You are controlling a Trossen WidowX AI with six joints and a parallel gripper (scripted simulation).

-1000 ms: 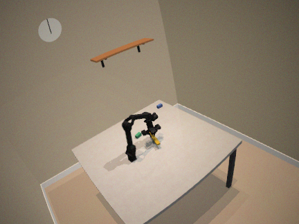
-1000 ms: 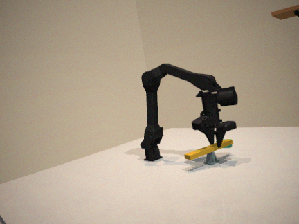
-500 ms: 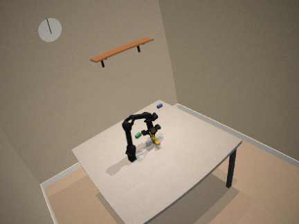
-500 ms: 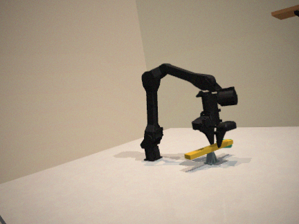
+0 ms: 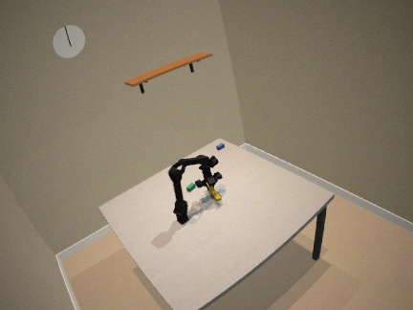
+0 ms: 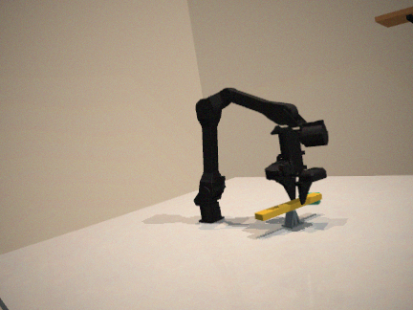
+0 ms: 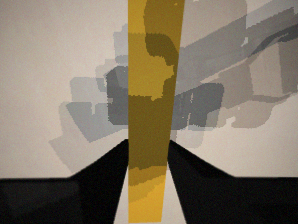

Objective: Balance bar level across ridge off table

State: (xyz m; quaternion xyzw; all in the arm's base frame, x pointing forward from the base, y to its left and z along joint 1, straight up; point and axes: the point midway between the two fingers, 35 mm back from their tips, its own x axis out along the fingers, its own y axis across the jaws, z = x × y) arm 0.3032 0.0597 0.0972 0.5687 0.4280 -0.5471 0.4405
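Holding the bar (image 5: 216,193) (image 6: 279,209) (image 7: 150,115) over the ridge (image 6: 293,219), with the gripper (image 5: 209,186) (image 6: 299,200) (image 7: 148,144) closed on both its long sides. In hand, by the look of it: the final placing, before release. Perhaps touching the ridge's top, perhaps just above; hard to tell from the exterior view. Next, check centring and level, lower gently if any gap remains, then part the fingers evenly, to avoid tipping either end onto the table (image 5: 268,215) (image 6: 143,268) (image 7: 30,50). Yellow, straight, square-edged and smooth-looking along the bar; grey, narrowing upward from a wider foot at the ridge; pale and faintly mottled across the tabletop.
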